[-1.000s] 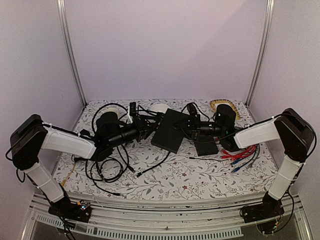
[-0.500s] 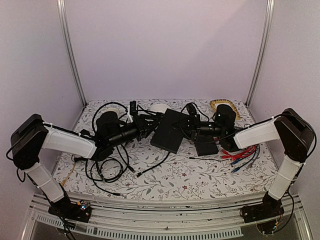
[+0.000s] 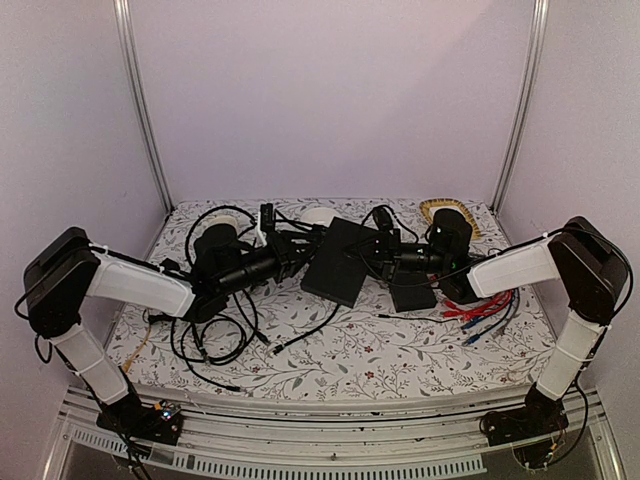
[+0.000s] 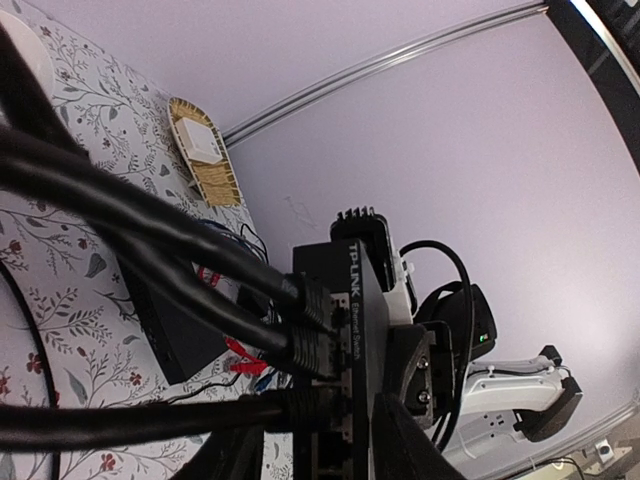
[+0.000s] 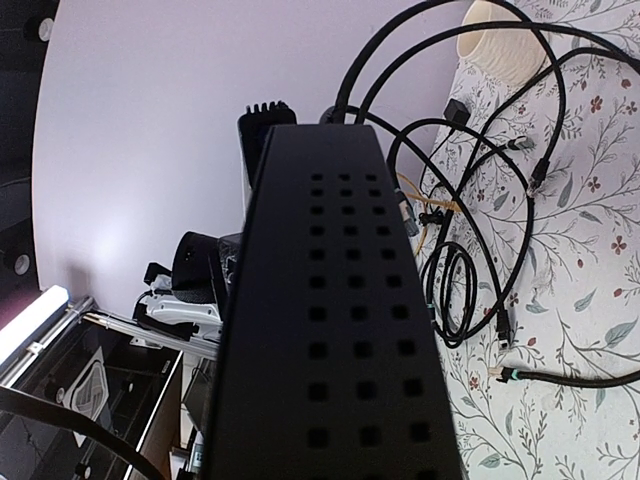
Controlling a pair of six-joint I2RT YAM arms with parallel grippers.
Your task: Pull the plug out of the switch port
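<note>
Floral-print cloth point(image 3: 400, 350) covers the table inside a pale lilac enclosure. At the far left, loose black round cables point(image 3: 215, 335) lie coiled, apart from the work area. The left gripper point(image 3: 303, 247) reaches rightward to the port edge of the flat matte-black rectangular switch point(image 3: 338, 262), which is held up in the air above mid-table. Its fingers point(image 4: 400, 445) stand partly open on either side of the lowest black moulded plug point(image 4: 305, 402); contact with the plug cannot be confirmed. This placement suits a straight pull away from the port. Three such plugs on thick black leads occupy neighbouring ports, so the leads crowd the approach. The switch carries white TP-LINK lettering point(image 4: 352, 290) beside the ports and rows of small vent holes point(image 5: 345, 280) along one narrow side. The right gripper point(image 3: 384, 247) is closed on the switch's right edge, judged to be a brace against the pull. A smaller black box point(image 3: 412, 293) lies just beside the switch, to the near right.
</note>
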